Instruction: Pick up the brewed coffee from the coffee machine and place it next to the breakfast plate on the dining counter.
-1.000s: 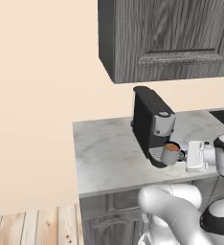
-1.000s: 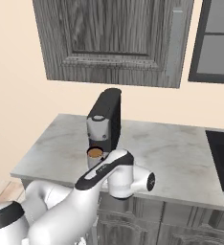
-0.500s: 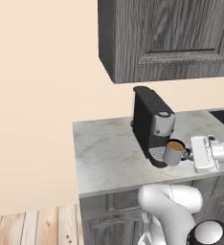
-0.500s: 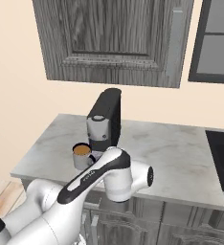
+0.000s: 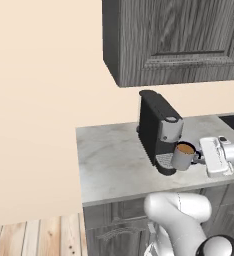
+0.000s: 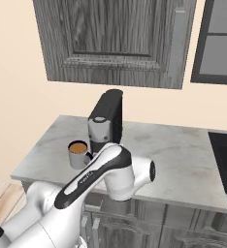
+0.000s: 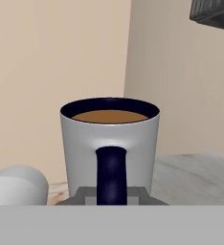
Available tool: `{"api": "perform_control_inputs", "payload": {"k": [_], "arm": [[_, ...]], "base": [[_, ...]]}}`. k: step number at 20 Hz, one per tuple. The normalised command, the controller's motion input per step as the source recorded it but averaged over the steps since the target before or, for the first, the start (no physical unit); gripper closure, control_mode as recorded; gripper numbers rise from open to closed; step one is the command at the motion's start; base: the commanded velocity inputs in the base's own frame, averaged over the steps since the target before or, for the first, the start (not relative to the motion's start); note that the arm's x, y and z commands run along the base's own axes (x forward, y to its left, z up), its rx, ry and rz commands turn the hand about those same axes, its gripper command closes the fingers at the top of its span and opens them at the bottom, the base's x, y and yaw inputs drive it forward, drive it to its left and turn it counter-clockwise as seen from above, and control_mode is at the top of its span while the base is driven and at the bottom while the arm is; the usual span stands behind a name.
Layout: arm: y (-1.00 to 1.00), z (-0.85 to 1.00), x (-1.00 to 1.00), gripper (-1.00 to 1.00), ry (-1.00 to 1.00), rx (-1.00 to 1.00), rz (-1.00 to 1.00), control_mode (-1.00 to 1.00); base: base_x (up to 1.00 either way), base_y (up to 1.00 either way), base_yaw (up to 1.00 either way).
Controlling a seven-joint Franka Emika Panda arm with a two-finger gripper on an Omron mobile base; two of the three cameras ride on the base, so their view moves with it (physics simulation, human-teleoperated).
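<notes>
The brewed coffee (image 5: pixel 183 156) is a small grey mug of brown liquid, held just in front of the coffee machine (image 5: pixel 156 130) and clear of its brew head. My gripper (image 5: pixel 198 159) is shut on the mug's dark loop handle (image 7: pixel 111 174) from the side away from the machine. In the right base view the mug (image 6: pixel 78 154) hangs left of the black machine (image 6: pixel 107 121), above the counter's front part. The hand view has the mug (image 7: pixel 109 139) upright and close, with my gripper (image 7: pixel 111 195) clamped low on the handle. The breakfast plate and dining counter are out of view.
The machine stands on a small marbled counter (image 5: pixel 114 160) under a dark wood wall cabinet (image 5: pixel 174 40). A black cooktop (image 6: pixel 226 160) lies at the counter's right end. A beige wall runs behind, and wooden floor (image 5: pixel 34 235) shows to the left.
The mug has come out from under the brew head, away from the machine and toward the counter's front. The arm's elbow has swung with it. The grip on the handle has held.
</notes>
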Motion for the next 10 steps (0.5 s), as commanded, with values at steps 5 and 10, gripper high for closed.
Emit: {"api": "perform_control_inputs", "payload": {"k": [5, 10], "arm": [[0.02, 0.0, 0.07, 1.0, 0.0, 0.0, 0.0, 1.0], [0.0, 0.0, 0.0, 1.0, 0.0, 0.0, 0.0, 1.0]], "base": [[0.0, 0.0, 0.0], [-0.36, 0.0, -0.1]]}}
